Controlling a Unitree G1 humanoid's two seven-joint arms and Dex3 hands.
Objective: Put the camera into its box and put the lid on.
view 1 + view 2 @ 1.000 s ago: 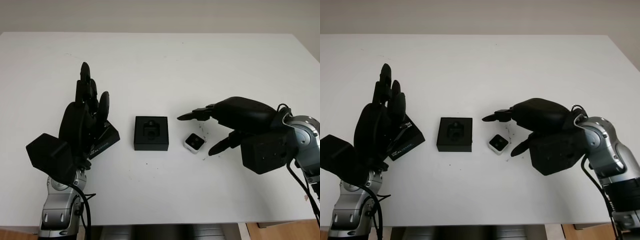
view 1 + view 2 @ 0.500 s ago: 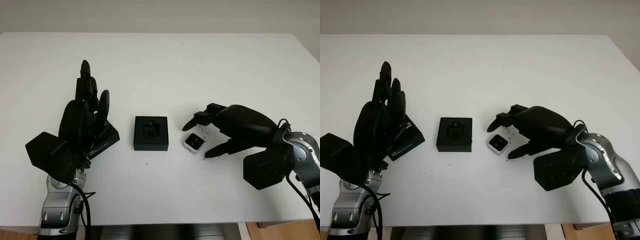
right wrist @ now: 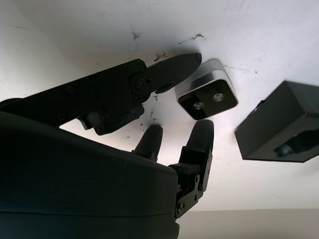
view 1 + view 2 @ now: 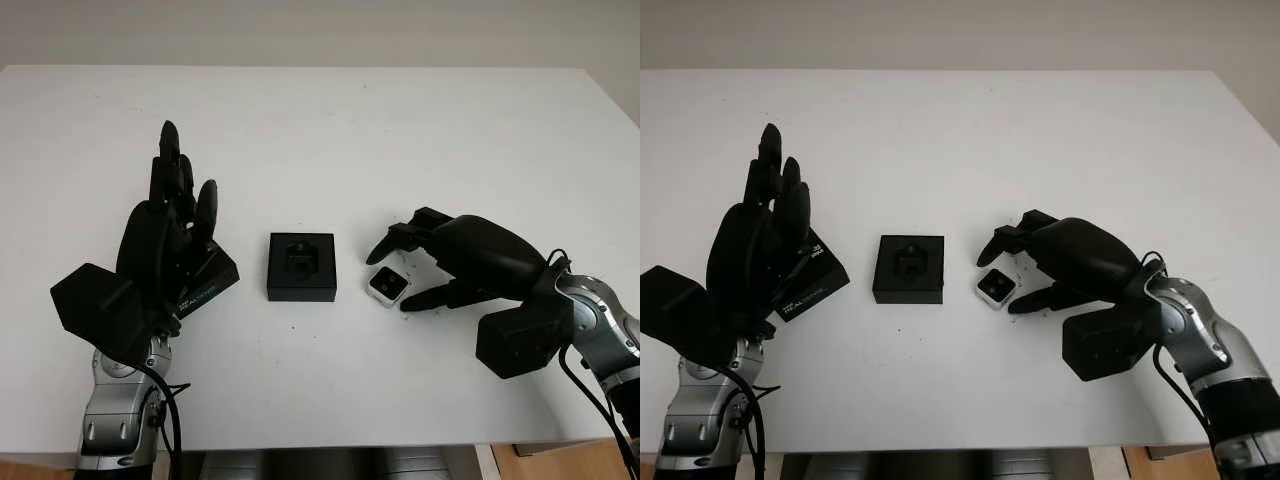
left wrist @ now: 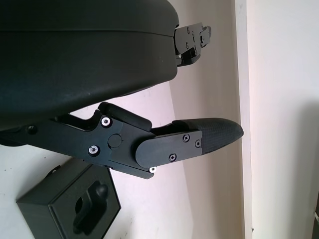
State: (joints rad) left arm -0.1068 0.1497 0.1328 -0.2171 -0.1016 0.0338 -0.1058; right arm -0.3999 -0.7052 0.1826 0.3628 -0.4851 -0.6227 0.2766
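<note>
The camera (image 4: 996,286), a small silver cube with a black face, lies on the white table just right of the black box (image 4: 302,266), which stands with its top uncovered and its moulded insert showing. My right hand (image 4: 389,282) is low over the camera, fingers on its far side and thumb on its near side; in the right wrist view the thumb tip (image 3: 192,59) touches one edge while the other fingers (image 3: 200,135) stand just off it. The black lid (image 4: 210,278) lies left of the box, partly hidden by my left hand (image 4: 180,195), which is held upright and open.
The table (image 4: 420,130) stretches wide and bare behind the objects, with its far edge at the wall. A few small dark specks (image 4: 410,318) mark the surface near the camera. The front edge runs close to both forearms.
My right hand has dropped and shifted left onto the camera, and its fingers have drawn in around it. The camera, box, lid and left hand have stayed put.
</note>
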